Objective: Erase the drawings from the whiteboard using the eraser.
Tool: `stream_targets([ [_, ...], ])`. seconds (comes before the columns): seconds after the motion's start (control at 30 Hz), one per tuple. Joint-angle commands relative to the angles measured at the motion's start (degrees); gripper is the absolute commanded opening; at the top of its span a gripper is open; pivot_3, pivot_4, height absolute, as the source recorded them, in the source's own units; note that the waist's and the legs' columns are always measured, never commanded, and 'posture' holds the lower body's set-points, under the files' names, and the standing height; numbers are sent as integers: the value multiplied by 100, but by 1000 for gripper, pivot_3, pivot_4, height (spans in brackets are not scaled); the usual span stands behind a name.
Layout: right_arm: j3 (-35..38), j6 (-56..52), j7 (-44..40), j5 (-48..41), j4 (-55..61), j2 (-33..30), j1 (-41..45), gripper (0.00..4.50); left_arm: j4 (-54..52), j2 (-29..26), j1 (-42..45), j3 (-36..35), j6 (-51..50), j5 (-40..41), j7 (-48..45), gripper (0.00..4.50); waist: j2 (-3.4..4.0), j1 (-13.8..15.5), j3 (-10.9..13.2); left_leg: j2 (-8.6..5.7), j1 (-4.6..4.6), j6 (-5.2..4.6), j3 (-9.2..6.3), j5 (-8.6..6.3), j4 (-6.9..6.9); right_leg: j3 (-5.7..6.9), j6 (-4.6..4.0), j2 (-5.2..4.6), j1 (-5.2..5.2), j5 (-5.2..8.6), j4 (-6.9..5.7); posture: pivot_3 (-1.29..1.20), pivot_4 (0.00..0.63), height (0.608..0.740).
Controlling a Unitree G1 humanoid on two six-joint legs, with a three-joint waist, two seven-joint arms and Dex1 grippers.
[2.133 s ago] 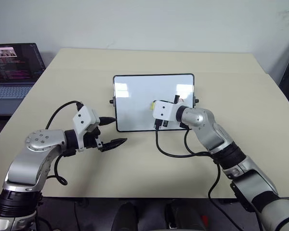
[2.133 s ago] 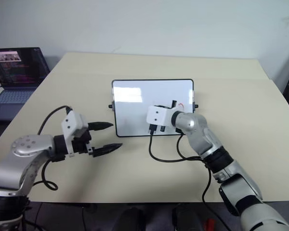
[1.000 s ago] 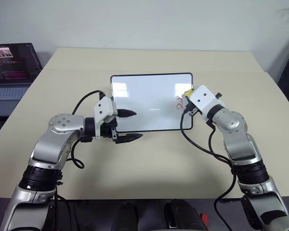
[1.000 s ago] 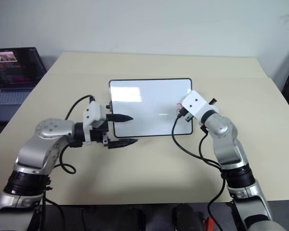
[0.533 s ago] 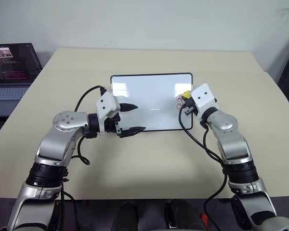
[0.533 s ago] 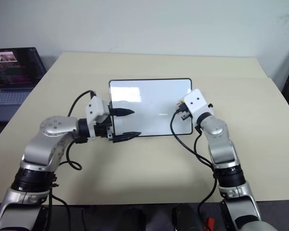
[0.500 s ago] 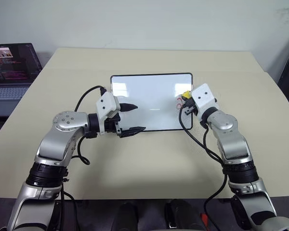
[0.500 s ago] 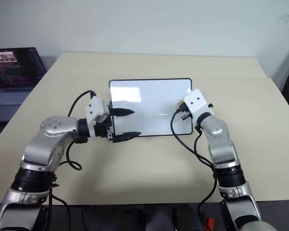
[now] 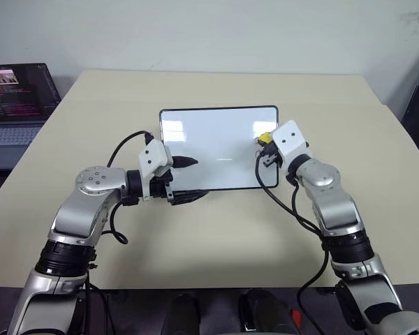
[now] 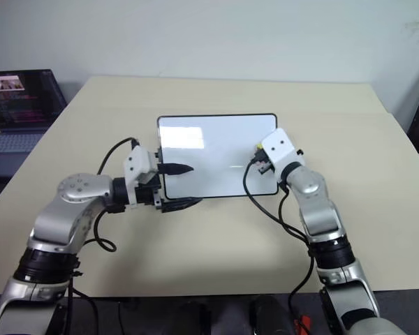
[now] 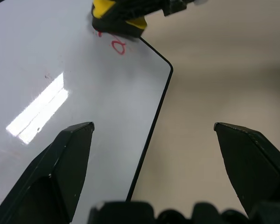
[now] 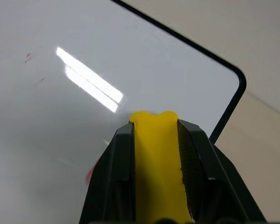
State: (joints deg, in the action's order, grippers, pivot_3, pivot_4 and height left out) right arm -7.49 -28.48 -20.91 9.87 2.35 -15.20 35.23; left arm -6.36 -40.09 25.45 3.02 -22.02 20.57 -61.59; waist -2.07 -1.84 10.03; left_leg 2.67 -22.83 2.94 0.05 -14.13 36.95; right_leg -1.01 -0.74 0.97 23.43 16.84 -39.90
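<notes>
We see the whiteboard (image 9: pixel 216 139) as smooth and glossy, mirroring bright streaks of light, with a thin black frame that looks like plastic. The eraser (image 12: pixel 156 163) appears as smooth, matt yellow material, and the table (image 9: pixel 216 230) has a matt beige surface. The right gripper (image 12: pixel 154 140) fingers look like black, slightly shiny plastic.

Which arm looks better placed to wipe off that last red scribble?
The right: its gripper already holds the eraser beside the remaining red mark on the whiteboard. The left gripper is open and empty.
</notes>
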Motion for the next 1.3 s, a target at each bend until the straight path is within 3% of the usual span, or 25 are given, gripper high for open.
stream_targets([
  [0.03, -106, 111, -94, -48, 22, -24, 62, 967, -274, -64, -15, -206, -18, 134, 41, 4500, 0, 2, 0, 1, -2, 0, 0, 0, 0, 0, 0, -1, 0, 0, 1, 0, 150, 740],
  [0.2, -364, -52, -426, -36, 95, -199, -148, 967, -314, -105, -75, -263, -39, 169, 87, 4500, 0, -2, 0, 1, 3, 0, 2, 0, 1, -2, 0, -2, 0, 0, -1, 0, 150, 740],
  [0.47, -64, 164, 53, 96, -41, -320, 3, 966, -408, -121, -128, -258, -98, 223, 73, 4500, 0, 2, 0, 0, 5, 0, 1, 1, 4, -1, 0, -2, -1, 0, -7, 0, 150, 740],
  [0.8, -460, -485, -801, -202, 624, -683, -669, 966, -481, -108, -151, -243, -163, 277, 95, 4500, -2, -3, -2, 1, 7, 0, 0, 0, 3, 0, 1, -3, -5, 0, -6, 0, 150, 740],
  [1.07, -178, -124, -158, -39, 374, -582, -286, 966, -509, -119, -150, -247, -177, 295, 90, 4500, -2, -11, -1, 0, 19, 0, 3, 1, 4, -3, 7, 1, -12, 3, -8, 0, 150, 740],
  [1.3, -315, -188, -332, -126, 280, -663, -241, 966, -550, -129, -217, -270, -185, 312, 94, 4500, -2, -2, -1, 0, 14, 0, 3, 0, 2, -4, 2, -1, -11, 0, -2, 0, 150, 740],
])
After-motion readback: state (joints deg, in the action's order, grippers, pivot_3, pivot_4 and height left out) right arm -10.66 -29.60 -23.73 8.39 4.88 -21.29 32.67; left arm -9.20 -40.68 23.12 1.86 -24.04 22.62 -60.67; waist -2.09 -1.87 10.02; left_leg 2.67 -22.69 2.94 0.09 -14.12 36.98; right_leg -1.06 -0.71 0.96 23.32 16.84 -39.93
